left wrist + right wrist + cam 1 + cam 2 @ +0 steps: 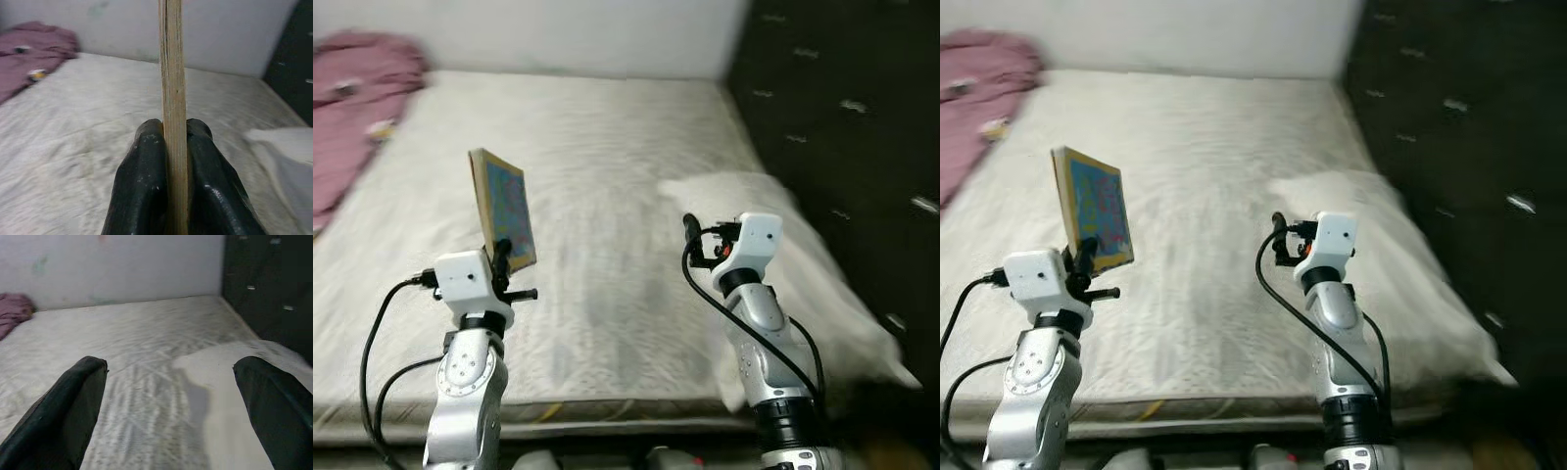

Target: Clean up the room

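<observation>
A bed point(607, 147) with a pale, bare mattress is seen from its foot, a white wall behind it and a dark padded panel point(842, 117) along its right side. A book point(503, 210) with a colourful cover is held upright above the near left part of the mattress, clear of the surface, its lower edge clenched between the two fingers of the left claw point(174, 147). In the left wrist view the book is met edge-on, pressed from both sides by the black fingers point(142, 181). The right claw point(171, 396) is raised over the near right part of the bed with its fingers spread wide and nothing between them.

The step in hand is judged to be carrying the book off the bed to its proper place. The grip is low on one edge, so the book should be kept vertical and moved slowly to prevent it pivoting or slipping.

A white pillow point(783, 255) lies just beyond the right claw by the dark panel. A crumpled pink blanket point(357, 98) is heaped at the far left corner, well apart from both arms. Nothing stands directly in the book's way.
</observation>
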`<state>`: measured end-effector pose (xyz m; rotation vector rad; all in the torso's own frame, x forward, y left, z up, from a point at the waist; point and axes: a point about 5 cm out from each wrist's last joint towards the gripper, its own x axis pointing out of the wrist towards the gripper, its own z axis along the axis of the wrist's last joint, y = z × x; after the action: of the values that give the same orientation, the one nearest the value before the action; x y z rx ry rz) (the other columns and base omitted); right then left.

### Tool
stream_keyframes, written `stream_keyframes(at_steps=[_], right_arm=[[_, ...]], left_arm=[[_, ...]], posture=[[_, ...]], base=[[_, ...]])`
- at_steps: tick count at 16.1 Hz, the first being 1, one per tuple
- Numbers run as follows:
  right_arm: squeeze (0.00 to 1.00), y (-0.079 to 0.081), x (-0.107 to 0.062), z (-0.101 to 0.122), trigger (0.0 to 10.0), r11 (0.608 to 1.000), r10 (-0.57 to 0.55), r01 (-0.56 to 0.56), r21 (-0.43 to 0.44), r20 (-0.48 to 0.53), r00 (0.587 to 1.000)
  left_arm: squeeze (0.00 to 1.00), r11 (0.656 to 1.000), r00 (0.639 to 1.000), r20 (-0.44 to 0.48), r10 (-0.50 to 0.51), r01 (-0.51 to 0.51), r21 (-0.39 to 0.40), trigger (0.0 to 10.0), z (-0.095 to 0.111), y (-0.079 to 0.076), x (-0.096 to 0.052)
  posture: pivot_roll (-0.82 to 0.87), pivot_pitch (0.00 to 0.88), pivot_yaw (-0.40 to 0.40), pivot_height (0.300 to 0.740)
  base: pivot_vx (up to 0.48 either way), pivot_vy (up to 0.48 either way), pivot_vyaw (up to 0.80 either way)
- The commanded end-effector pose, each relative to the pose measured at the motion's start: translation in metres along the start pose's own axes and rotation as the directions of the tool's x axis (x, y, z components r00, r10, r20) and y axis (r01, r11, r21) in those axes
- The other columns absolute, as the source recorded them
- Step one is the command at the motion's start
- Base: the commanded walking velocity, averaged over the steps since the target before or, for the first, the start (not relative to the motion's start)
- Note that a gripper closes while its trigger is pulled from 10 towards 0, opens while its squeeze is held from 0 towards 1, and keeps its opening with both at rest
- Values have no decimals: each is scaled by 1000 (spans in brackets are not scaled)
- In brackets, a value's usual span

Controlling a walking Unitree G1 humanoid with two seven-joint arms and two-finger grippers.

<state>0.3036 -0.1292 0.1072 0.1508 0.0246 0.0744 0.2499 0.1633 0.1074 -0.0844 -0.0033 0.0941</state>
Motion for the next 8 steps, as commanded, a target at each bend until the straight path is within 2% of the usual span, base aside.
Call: stream_keyframes(at_steps=[1, 4, 5, 8], right_arm=[[0, -2, 2, 3, 10000, 1000, -12, 12, -2, 12, 1000], [0, -3, 2, 3, 10000, 1000, -15, 15, -3, 12, 1000], [0, -3, 1, 4, 10000, 1000, -14, 14, -6, 14, 1000], [0, -2, 1, 3, 10000, 1000, -9, 9, 0, 14, 1000]], left_arm=[[0, 1000, 1000, 8, 16, -17, 11, 10000, 5, -1, 3], [0, 1000, 1000, -6, 21, -21, -6, 10000, 2, 0, 1], [0, 999, 999, -6, 42, -42, 26, 10000, 3, 2, 0], [0, 999, 1000, 2, 20, -20, 25, 10000, 3, -2, 0]], posture=[[-20, 15, -19, 740], [-21, 13, -19, 740], [-20, 17, -21, 740], [-19, 21, -22, 740]], base=[[0, 0, -800], [0, 0, -760], [0, 0, 0], [0, 0, 0]])
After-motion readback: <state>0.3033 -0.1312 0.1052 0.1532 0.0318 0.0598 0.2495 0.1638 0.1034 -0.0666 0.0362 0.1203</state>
